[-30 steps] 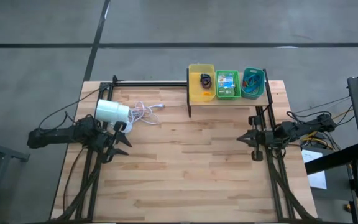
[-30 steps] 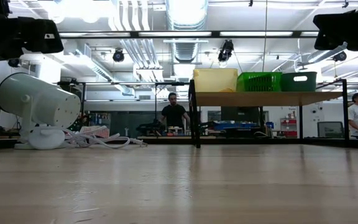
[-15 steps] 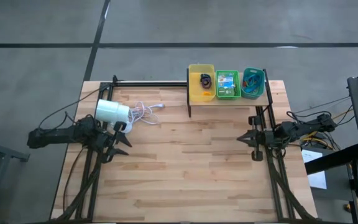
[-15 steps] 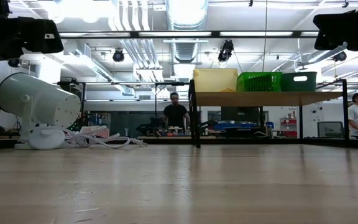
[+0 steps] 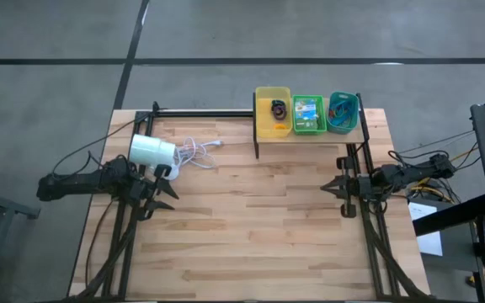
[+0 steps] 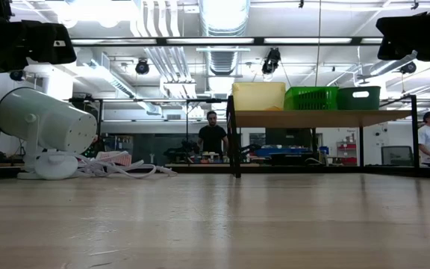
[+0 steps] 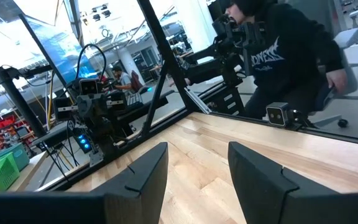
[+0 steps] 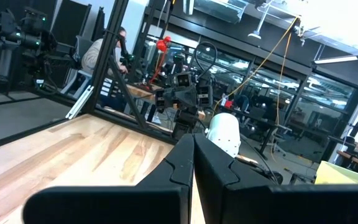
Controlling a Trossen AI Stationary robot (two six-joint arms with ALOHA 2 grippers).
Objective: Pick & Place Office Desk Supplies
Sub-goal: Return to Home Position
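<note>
The office desk supplies lie in three trays on a raised shelf (image 5: 310, 135) at the table's far right. A dark loop (image 5: 278, 108) is in the yellow tray (image 5: 263, 126), a crayon box (image 5: 308, 108) in the green tray (image 5: 308, 128), and coloured loops (image 5: 339, 112) in the teal tray (image 5: 354, 108). My left gripper (image 5: 168, 192) hovers open near the table's left edge, close to the lamp, with nothing between its fingers (image 7: 143, 176). My right gripper (image 5: 327, 188) hovers shut near the right edge, on the near side of the shelf, fingers (image 8: 179, 163) together and bare.
A white cylindrical lamp (image 5: 151, 151) stands at the far left on its base, its white cord (image 5: 196, 152) coiled beside it. The shelf stands on dark legs (image 6: 234, 142). Bare wooden tabletop (image 5: 251, 227) lies between the arms. People show in the room beyond the table.
</note>
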